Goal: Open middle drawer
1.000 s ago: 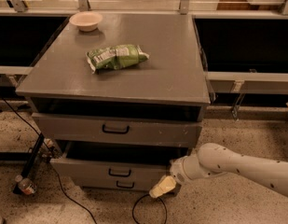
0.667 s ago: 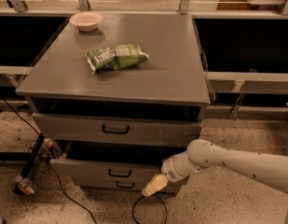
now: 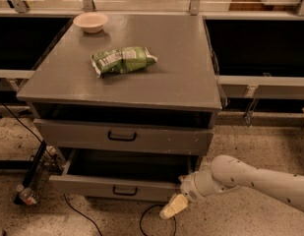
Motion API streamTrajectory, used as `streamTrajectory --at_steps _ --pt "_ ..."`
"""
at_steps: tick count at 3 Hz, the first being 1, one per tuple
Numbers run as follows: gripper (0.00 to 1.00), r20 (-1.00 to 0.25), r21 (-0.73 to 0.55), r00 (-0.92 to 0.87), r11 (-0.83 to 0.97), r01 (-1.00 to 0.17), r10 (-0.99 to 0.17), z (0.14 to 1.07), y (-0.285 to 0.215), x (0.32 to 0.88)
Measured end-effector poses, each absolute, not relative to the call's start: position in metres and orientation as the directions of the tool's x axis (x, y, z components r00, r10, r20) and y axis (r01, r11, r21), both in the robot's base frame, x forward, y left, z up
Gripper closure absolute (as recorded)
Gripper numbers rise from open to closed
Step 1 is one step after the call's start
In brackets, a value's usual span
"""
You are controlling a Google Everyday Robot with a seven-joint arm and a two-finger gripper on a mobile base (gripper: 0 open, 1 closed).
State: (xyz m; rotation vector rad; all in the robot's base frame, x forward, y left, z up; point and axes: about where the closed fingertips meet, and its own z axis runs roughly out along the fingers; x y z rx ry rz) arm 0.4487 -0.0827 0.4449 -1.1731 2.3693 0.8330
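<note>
Gripper (image 3: 171, 208) angled down beside middle drawer (image 3: 82, 185)

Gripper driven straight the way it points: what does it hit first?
Gripper, at the front corner of the pulled-out middle drawer, points down-left: probably the speckled floor first, near the black cable; depth unclear.
</note>
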Motion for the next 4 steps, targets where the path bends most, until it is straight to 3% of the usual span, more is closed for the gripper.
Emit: streamTrajectory --at_steps 4 --pt "0.0 -0.541 0.382 -0.546 0.391 -0.837 -0.639 0.441 -0.065 0.43"
